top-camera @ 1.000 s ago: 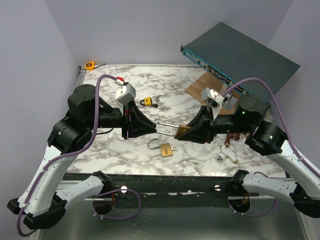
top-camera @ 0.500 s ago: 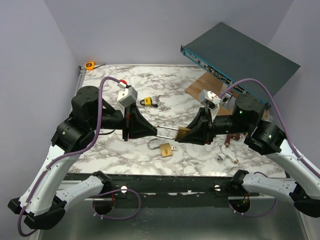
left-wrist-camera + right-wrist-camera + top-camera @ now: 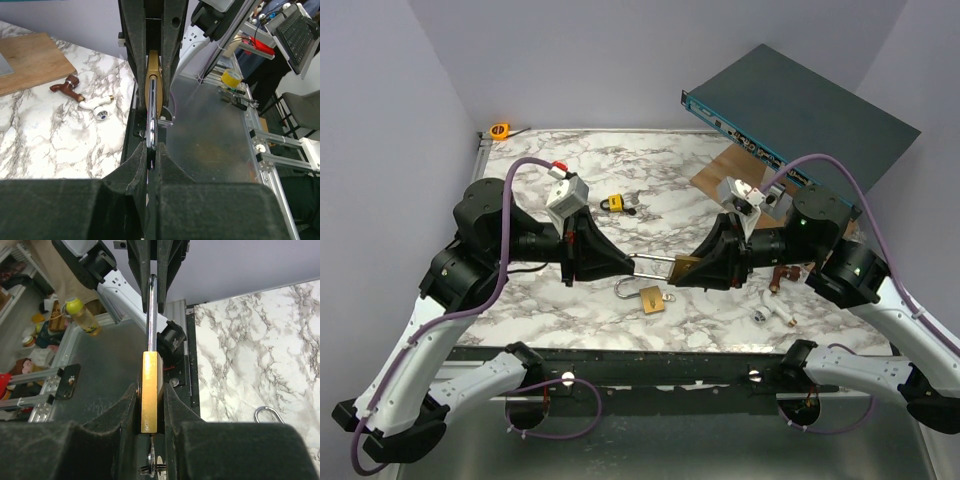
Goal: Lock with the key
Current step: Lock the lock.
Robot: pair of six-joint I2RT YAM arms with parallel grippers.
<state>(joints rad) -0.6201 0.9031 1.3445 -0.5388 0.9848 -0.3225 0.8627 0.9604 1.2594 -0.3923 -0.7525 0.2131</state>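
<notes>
Padlock above table centre, long axis parallel to near edge. Left gripper clamped on shackle, right gripper clamped on brass body; closing push likely runs along that axis.

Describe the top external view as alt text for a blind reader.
Over a marble table, two robot grippers hold one brass padlock between them: the left gripper pinches its steel shackle, and the right gripper clamps its body. A second padlock lies open on the table nearby.

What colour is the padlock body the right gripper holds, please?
Padlock body: brass gold, best in the right wrist view.
</notes>
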